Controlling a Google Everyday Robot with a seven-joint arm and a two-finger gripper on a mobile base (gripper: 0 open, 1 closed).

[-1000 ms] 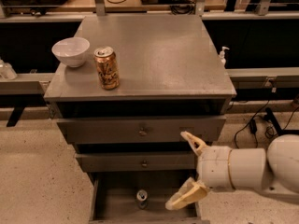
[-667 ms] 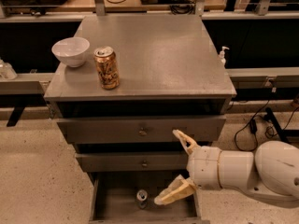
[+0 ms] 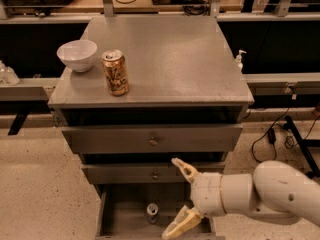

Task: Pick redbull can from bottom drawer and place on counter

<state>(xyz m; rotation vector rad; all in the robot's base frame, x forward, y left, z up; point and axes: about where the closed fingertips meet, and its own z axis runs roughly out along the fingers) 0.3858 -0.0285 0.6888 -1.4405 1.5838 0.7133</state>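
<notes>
Over by the left edge of the worktop (image 3: 175, 54), near the front corner, there's a white bowl (image 3: 76, 54) with a gold can (image 3: 115, 72) just beside it. Neither one matters here. The redbull can (image 3: 152, 211) is below the front edge in the open bottom drawer (image 3: 122, 219), standing upright with its top facing up. The hand (image 3: 172, 198) is just to its right at the drawer opening, spread wide with nothing in it. The can sits left of the fingertips, roughly in line with the gap, so I reckon the hand mostly needs to go down, and some way left, and get a finger on each side.
</notes>
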